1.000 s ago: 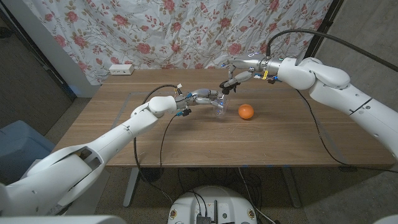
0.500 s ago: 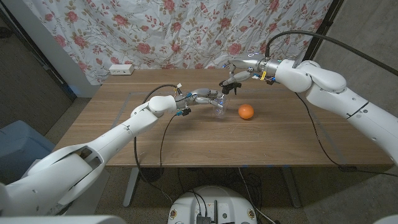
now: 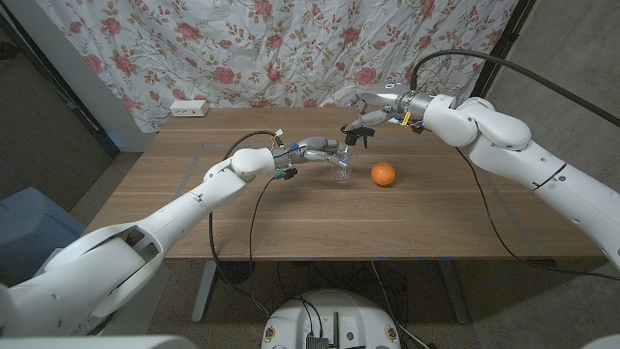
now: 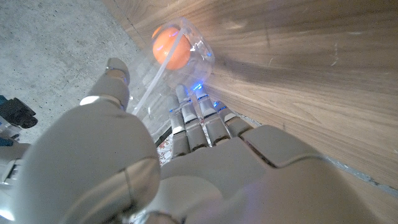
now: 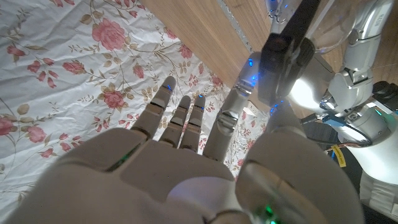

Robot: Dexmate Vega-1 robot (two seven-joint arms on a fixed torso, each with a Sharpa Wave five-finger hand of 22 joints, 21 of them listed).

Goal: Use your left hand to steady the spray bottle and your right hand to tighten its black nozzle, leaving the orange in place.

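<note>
Spray bottle (image 3: 341, 171): clear, hard to make out, centre of frame on the bench (image 3: 291, 223).
Left hand (image 3: 318, 150): fingers wrapped around the bottle.
Right hand (image 3: 366, 114): pinches the black nozzle (image 3: 353, 134) above the bottle.
Orange (image 3: 384, 174): just right of the bottle, apart from it.
Open room: bare wood toward the near edge.

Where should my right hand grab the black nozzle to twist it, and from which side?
Pinch the black nozzle by its sides, coming from above and the orange's side. It tops the upright spray bottle, whose clear body the left hand already wraps from the other side. The right hand seems to pinch it between thumb and finger.
</note>
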